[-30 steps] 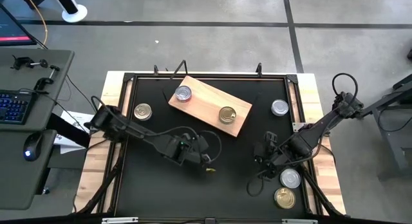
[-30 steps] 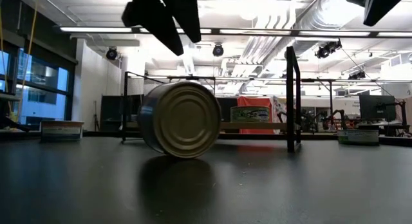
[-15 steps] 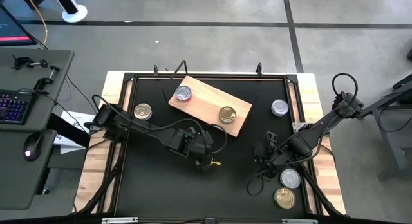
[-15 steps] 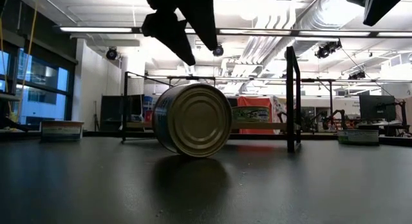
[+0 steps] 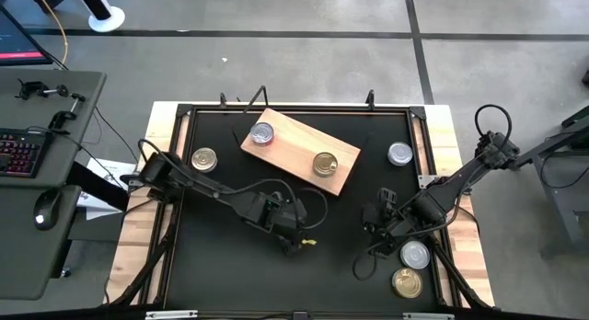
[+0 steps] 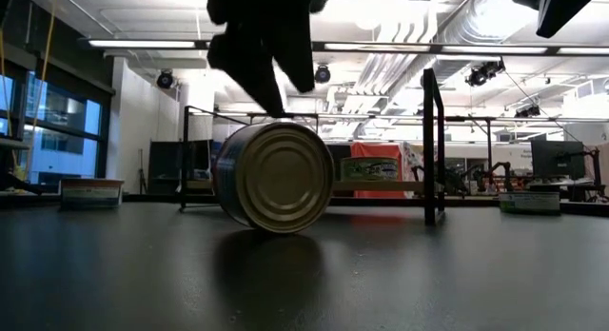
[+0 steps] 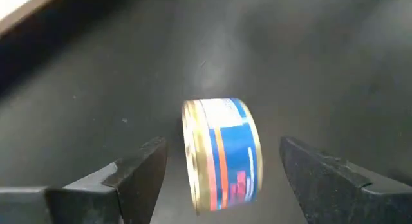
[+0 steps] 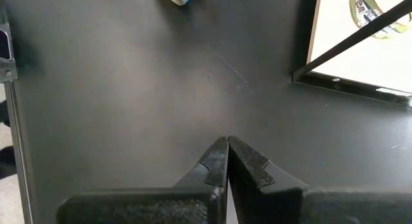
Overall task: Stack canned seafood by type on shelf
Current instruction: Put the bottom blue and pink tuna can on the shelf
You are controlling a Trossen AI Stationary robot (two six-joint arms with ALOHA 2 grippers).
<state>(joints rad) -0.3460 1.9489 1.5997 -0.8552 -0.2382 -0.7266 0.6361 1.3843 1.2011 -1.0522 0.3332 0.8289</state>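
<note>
High view: black desk (image 5: 221,274) inside a light wooden frame; shelf (image 5: 290,141), a pale wooden plank, lying at an angle toward the far side; on it one silver-lidded tin (image 5: 262,133) at the left end and one gold-lidded tin (image 5: 325,164) at the right end, well apart; a second gold-lidded tin (image 5: 204,159) on the desk just left of the shelf; a second silver-lidded tin (image 5: 399,154) on the desk to its right; a silver tin (image 5: 415,256) and a gold tin (image 5: 407,283) close together on the desk at the near right corner; left gripper (image 5: 299,239) low over mid-desk, near side of the shelf; right gripper (image 5: 373,230) waiting near the right edge.

Low view: tin on its edge (image 6: 274,176), flat end facing the camera, touching the desk; dark left arm directly above it.

Left wrist view: the same tin, blue-labelled with a gold rim, upright on its rim between the fingers (image 7: 138,172); fingers wide, clear of it on both sides.

Right wrist view: fingers (image 8: 215,163) pressed together, empty, over bare desk.
</note>
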